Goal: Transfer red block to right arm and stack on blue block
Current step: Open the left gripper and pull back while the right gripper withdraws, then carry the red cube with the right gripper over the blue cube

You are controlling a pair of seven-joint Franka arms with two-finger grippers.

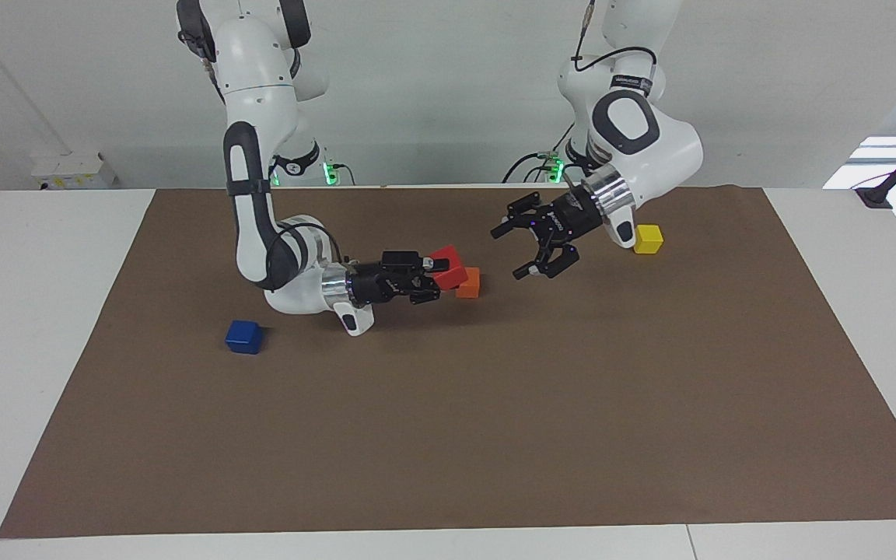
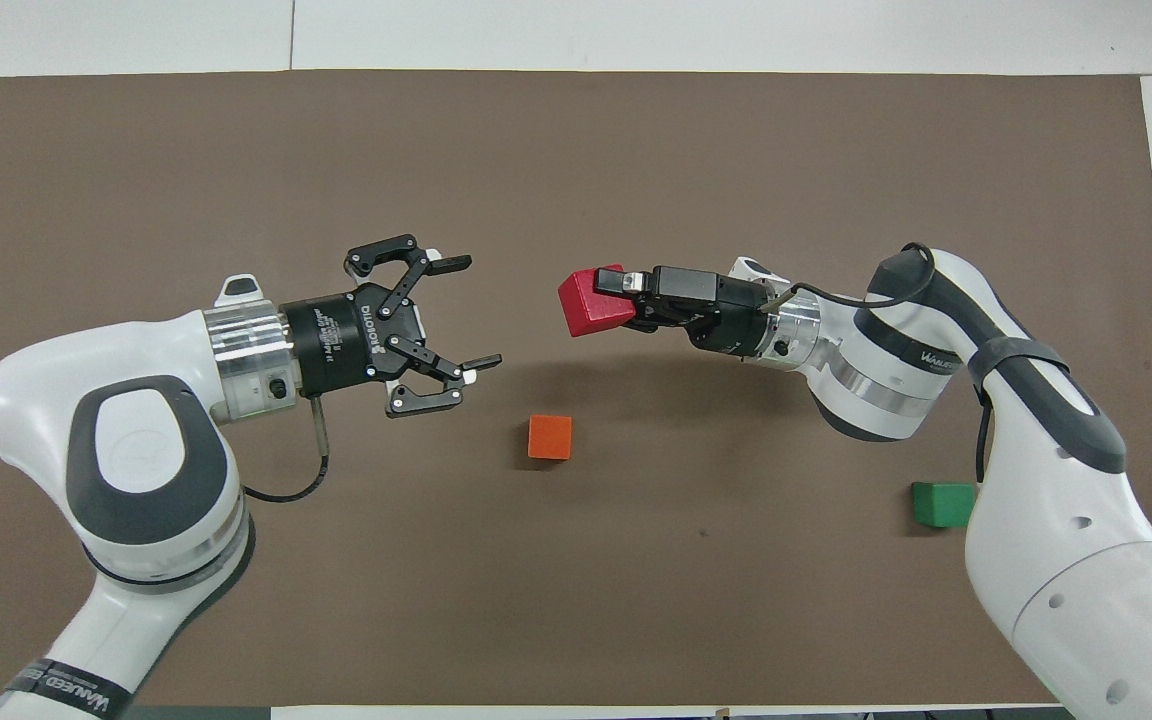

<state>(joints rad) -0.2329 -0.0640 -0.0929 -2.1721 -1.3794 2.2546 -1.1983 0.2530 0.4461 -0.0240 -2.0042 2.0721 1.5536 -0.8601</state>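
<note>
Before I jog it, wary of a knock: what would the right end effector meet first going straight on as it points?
Probably the open left end effector, across a bare gap. The right end effector, shut on the red block, aims at it; heights look alike, though uncertain.

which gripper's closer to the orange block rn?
Probably the right, but not by much. The right gripper, shut on the red block, hangs over the mat, well above the orange block and off to one side. The left gripper, open and empty, also sits apart, toward its own end.
</note>
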